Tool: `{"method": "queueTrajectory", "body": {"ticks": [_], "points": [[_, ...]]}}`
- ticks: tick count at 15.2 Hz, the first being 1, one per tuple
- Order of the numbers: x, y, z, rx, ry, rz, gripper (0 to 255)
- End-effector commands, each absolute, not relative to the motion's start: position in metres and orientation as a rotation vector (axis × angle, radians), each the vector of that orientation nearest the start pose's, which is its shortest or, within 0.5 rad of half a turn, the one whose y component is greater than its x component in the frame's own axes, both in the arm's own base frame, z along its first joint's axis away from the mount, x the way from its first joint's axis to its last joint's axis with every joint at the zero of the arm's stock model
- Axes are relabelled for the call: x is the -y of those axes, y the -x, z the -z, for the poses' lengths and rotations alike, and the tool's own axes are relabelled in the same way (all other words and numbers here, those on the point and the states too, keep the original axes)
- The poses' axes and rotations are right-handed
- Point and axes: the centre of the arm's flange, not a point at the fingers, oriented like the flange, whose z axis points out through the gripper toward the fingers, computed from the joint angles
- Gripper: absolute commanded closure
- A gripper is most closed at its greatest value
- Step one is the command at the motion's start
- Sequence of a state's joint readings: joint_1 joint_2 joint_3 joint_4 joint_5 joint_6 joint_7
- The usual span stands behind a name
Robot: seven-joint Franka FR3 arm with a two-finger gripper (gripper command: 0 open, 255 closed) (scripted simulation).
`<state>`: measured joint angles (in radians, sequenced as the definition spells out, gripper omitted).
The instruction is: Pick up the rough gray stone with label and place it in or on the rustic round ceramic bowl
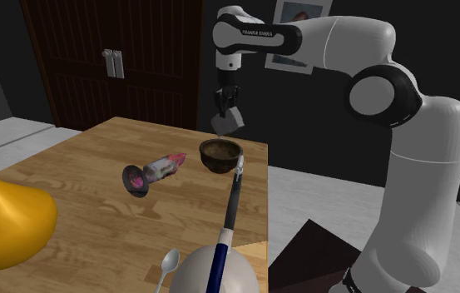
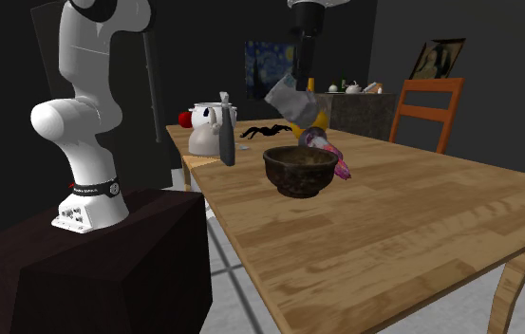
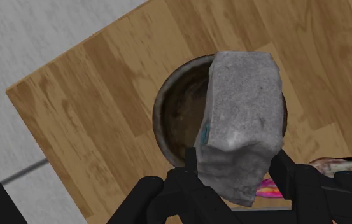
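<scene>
The end effector clasps the stone in the air over the bowl on the desk, hiding part of its rim (the stone's bluish mark is too small to read).

Open air separates the gray stone, clasped in the gripper, from the brown bowl directly beneath it, and the bowl's mouth lies unobstructed. A long dark-handled utensil rises from a white rounded pot, its tip well apart from the bowl's rim. A pink-and-white vase lies on its side near the bowl, toward the shoulder view's left. Bare wooden table spreads beyond the vase.
</scene>
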<state>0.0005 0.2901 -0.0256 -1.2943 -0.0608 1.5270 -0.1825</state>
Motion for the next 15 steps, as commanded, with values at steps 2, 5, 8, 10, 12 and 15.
{"method": "queueTrajectory", "body": {"ticks": [2,5,8,10,12,15], "points": [[0.021,-0.641,-0.565,0.252,3.192,-0.100,255],[0.021,-0.641,-0.549,0.252,3.192,-0.100,255],[0.021,-0.641,-0.533,0.252,3.192,-0.100,255],[0.021,-0.641,-0.523,0.252,3.192,-0.100,255],[0.021,-0.641,-0.512,0.252,3.192,-0.100,255],[0.021,-0.641,-0.496,0.252,3.192,-0.100,255]]}}
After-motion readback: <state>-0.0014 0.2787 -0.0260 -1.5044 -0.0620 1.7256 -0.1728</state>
